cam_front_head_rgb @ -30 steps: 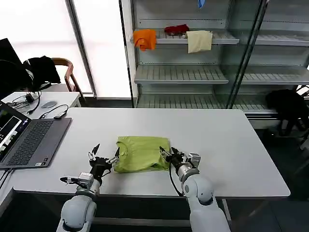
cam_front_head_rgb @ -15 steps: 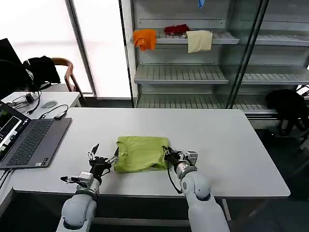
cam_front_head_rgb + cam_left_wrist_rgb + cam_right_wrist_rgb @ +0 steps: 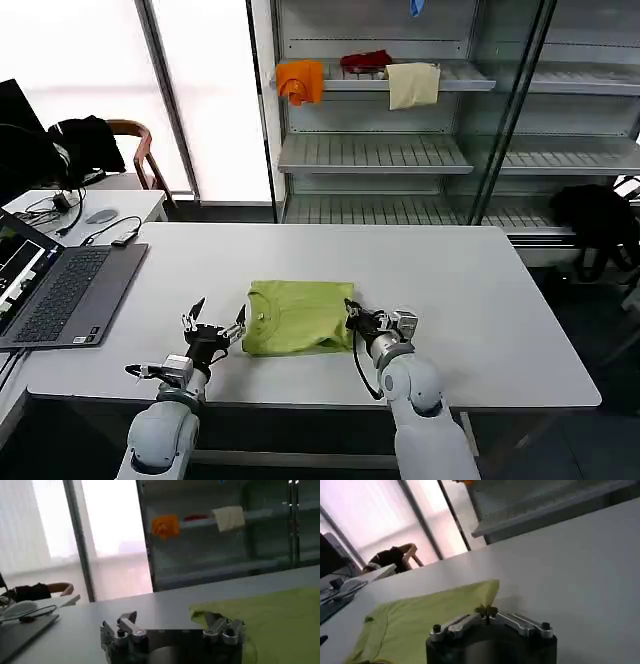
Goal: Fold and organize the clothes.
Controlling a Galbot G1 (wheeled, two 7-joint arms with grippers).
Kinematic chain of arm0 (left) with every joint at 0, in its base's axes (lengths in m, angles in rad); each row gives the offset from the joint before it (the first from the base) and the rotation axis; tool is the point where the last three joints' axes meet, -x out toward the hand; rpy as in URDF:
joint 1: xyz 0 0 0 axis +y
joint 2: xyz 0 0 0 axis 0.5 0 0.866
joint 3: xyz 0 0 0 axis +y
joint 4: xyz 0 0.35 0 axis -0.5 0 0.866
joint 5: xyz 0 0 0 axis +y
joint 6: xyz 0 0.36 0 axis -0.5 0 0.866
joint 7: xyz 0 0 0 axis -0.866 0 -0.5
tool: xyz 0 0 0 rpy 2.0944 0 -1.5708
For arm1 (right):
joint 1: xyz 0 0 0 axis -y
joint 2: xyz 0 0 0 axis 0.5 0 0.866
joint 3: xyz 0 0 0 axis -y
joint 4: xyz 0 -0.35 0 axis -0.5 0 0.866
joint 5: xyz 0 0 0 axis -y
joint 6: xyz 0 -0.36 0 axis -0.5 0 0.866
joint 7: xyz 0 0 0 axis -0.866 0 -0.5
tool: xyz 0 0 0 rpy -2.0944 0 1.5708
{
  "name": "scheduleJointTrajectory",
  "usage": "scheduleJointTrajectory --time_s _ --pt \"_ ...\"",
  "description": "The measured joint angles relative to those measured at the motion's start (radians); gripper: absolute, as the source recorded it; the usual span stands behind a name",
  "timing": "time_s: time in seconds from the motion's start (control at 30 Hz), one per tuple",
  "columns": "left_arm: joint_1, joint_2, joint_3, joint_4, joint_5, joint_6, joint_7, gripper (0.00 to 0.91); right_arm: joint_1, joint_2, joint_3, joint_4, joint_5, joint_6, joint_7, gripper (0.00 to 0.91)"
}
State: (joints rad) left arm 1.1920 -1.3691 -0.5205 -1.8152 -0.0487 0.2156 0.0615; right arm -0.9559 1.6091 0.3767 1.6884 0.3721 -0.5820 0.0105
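A lime yellow-green T-shirt (image 3: 298,316) lies folded into a flat rectangle on the white table (image 3: 480,300), near its front edge. The ribbed neckline faces my left side. My left gripper (image 3: 213,327) rests just beside that neckline edge with its fingers spread open and nothing between them. One of its fingertips (image 3: 215,622) sits right by the shirt (image 3: 270,615). My right gripper (image 3: 352,312) is at the shirt's opposite edge. In the right wrist view its jaws (image 3: 486,611) are pressed together at the right edge of the cloth (image 3: 430,620), just below its far corner.
An open laptop (image 3: 60,290) lies on the table's left end. A side table (image 3: 110,205) with a mouse and cables stands beyond it. Shelves (image 3: 400,150) behind hold orange (image 3: 300,80), red and cream cloths. The table's right half is bare.
My right gripper has drifted a little to the right, and the shirt has shifted slightly the same way with it. The left gripper has stayed still.
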Motion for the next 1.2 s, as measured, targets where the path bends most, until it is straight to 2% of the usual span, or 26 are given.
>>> scheduleJointTrajectory --time_s 0.23,0.57,0.9,0.93,0.97,1.0,1.2 --pt "-0.001 -0.005 0.006 -0.015 -0.019 0.014 0.001 0.907 -0.006 -0.002 0.027 0.023 0.027 0.000 -0.006 0.000" --pt "0.012 -0.002 -0.001 -0.048 -0.051 0.034 0.002 0.907 0.001 -0.118 0.050 0.033 0.047 0.000 -0.007 0.000" --pt "0.027 -0.006 -0.001 -0.108 -0.085 0.075 0.002 0.907 -0.005 -0.157 0.039 0.058 0.047 0.000 -0.016 0.000" --pt "0.028 -0.007 0.000 -0.117 -0.088 0.080 0.001 0.907 -0.004 -0.158 0.037 0.058 0.044 0.000 -0.016 0.030" --pt "0.029 -0.008 0.001 -0.125 -0.091 0.085 0.001 0.907 -0.004 -0.159 0.036 0.058 0.042 0.000 -0.017 0.655" --pt "0.030 -0.009 0.001 -0.133 -0.095 0.090 0.001 0.907 -0.003 -0.160 0.035 0.058 0.040 0.000 -0.018 0.907" --pt "0.045 -0.018 0.010 -0.186 -0.110 0.115 0.001 0.907 -0.013 -0.156 0.035 0.055 -0.019 0.002 -0.035 0.907"
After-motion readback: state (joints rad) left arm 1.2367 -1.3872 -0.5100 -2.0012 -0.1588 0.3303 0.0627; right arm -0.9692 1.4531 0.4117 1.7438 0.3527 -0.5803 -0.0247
